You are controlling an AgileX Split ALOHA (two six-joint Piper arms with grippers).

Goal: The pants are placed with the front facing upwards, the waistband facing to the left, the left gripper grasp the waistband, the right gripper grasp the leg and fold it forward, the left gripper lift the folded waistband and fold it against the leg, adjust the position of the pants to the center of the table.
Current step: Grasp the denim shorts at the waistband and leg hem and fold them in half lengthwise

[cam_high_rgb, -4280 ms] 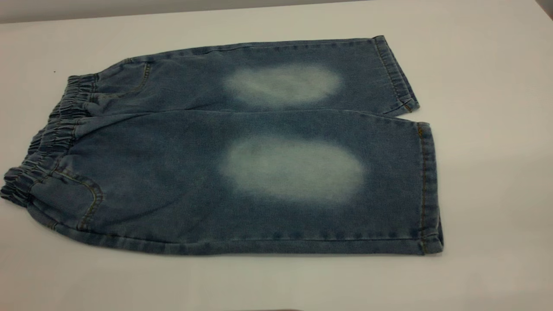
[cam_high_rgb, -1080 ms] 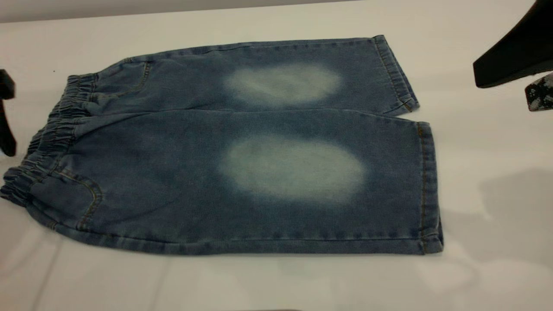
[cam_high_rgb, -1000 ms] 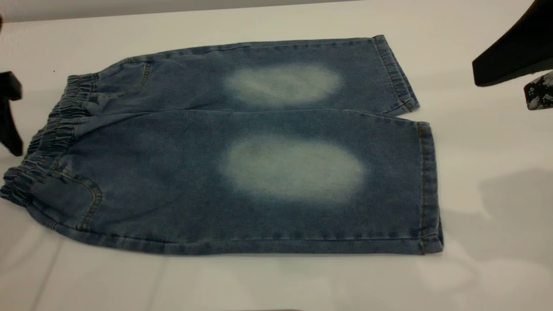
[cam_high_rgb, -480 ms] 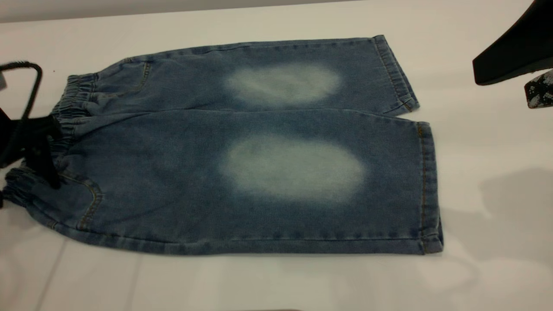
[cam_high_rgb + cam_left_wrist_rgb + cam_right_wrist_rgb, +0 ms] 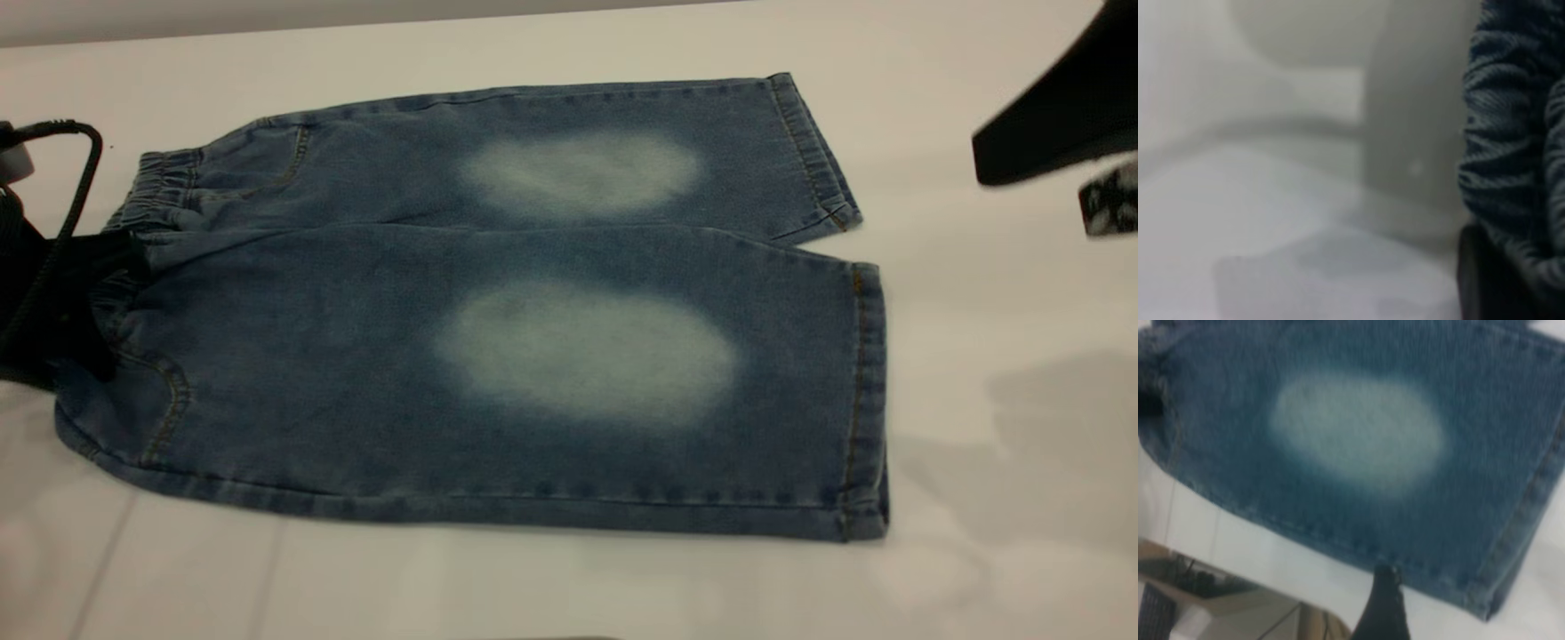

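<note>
Your left hand (image 5: 76,307) at 9 o'clock grasps the waistband (image 5: 156,191); right hand (image 5: 1067,133), cut off at 2 o'clock, grip unclear; no writing readable

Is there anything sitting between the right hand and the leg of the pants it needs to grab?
Nothing visible. The right hand hangs off beyond the hems, with only bare table between it and the near leg of the pants.

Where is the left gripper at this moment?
In the exterior view, the left gripper is at the far left edge, on the waistband end of the pants, which lie flat on the table.
</note>
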